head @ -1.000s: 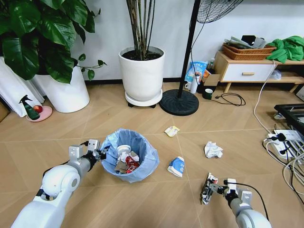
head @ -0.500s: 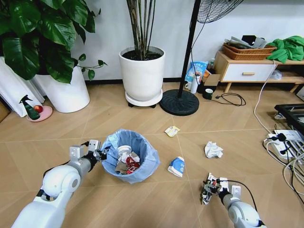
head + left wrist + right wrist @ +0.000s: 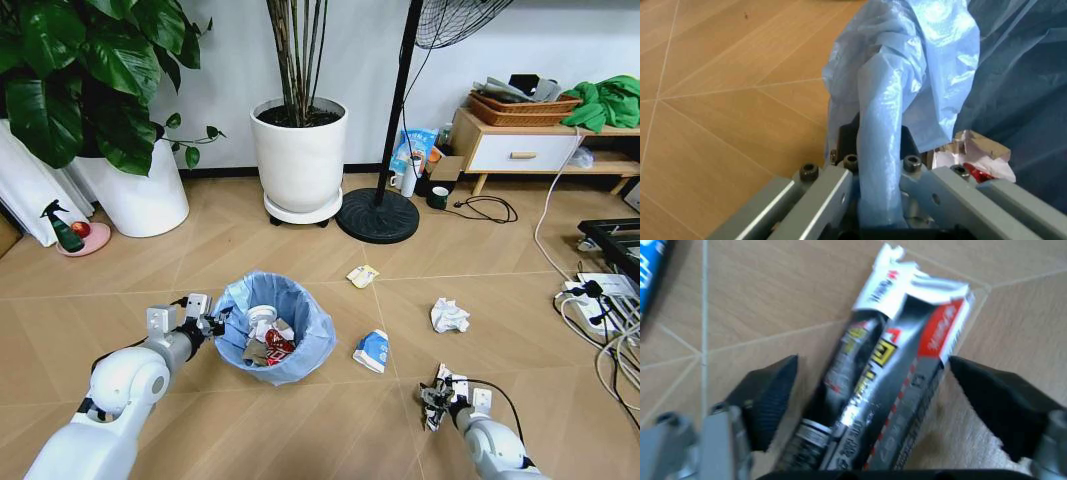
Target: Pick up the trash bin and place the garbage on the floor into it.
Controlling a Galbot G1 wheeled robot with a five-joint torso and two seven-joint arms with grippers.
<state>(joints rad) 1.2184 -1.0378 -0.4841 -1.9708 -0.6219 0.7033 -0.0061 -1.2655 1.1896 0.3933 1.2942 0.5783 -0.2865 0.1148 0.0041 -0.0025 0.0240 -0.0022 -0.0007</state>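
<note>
The trash bin [image 3: 300,362], small and lined with a light-blue bag, stands on the floor [image 3: 150,280] with litter inside. My left gripper [image 3: 207,322] is shut on its left rim, and the left wrist view shows the bag-covered rim [image 3: 880,165] pinched between the jaws. Low at the right, my right gripper [image 3: 437,397] is open over a printed crushed wrapper [image 3: 429,412]. The right wrist view shows that wrapper [image 3: 907,330] lying on the wood between the two black fingertips [image 3: 770,395]. Other garbage on the floor: a blue-white crushed cup [image 3: 371,350], a crumpled paper ball [image 3: 449,316] and a yellowish wrapper [image 3: 362,275].
Two big white planters [image 3: 298,160] [image 3: 135,200] and a fan base [image 3: 377,216] stand behind. A green spray bottle [image 3: 62,228] is at far left. Cables and a power strip [image 3: 590,300] lie at right, beside a low wooden cabinet [image 3: 520,150].
My right gripper has moved left and come over the printed wrapper, which now sits between its fingers. The left gripper and the bin have not moved.
</note>
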